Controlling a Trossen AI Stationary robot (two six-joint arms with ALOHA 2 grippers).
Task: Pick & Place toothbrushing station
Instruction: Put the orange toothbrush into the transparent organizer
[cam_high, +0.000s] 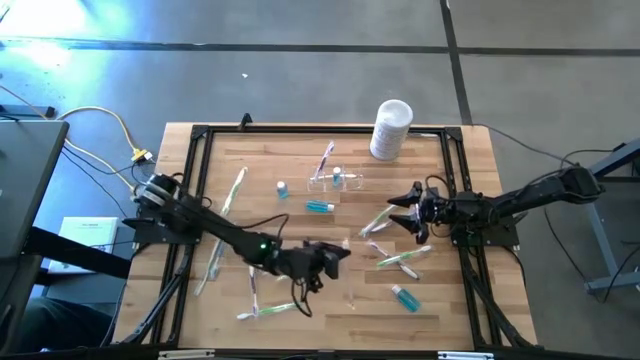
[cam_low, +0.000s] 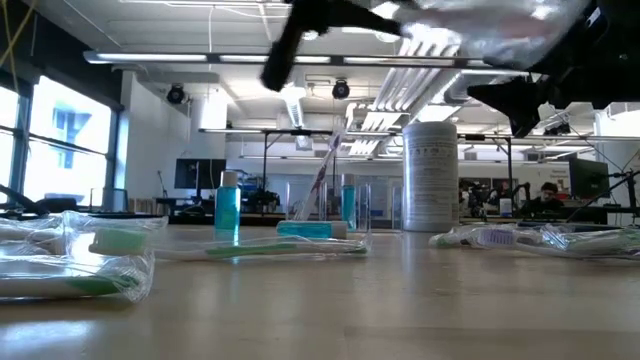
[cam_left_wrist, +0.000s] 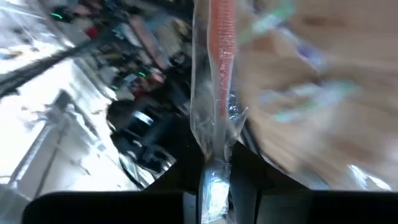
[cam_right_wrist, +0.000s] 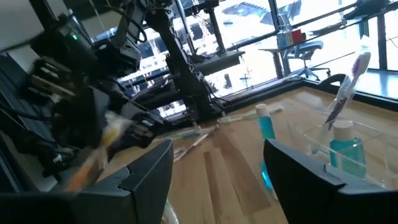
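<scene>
Clear crinkled plastic wrapping around an orange-handled toothbrush (cam_left_wrist: 222, 74) fills the left wrist view, its end pinched between the narrowly set fingers of the left hand (cam_left_wrist: 216, 190); the brush head is cut off at the picture's edge and the surroundings are smeared. From above, that left hand (cam_high: 335, 257) is seen well above the near middle of the wooden bench (cam_high: 300, 165), and the held packet is hardly made out there. The right hand (cam_high: 405, 211) is held wide and empty at the right side, just beside some wrapped toothbrushes (cam_high: 398, 260). The small clear plastic toothbrushing station (cam_high: 335, 180) stands upright at the far middle, with a pink toothbrush (cam_high: 326, 159) leaning in it; beside it in the right wrist view a blue bottle (cam_right_wrist: 347, 147) is seen. A white cylindrical container (cam_high: 391, 128) stands near the far edge, just right of the middle. The low view gives the room: ceiling lights, windows, and a seated person (cam_low: 546, 195) far behind.
</scene>
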